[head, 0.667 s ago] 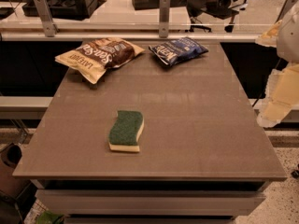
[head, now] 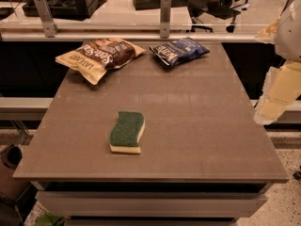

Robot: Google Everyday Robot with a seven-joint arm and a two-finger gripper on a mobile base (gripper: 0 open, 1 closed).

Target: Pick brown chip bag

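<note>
While the gripper is held beside the bench's right edge, the brown chip bag is seen lying flat at the far left corner.
"Sea Salt" is scripted in white across its dark middle and "LATE JULY" is printed on its tan end; the blue chip bag beside it cannot be read. The gripper is released, not clenched.

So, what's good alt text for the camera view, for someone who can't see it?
A brown chip bag lies at the far left of the table, a blue chip bag beside it and a green sponge nearer; the robot's gripper hangs off the right edge.
</note>
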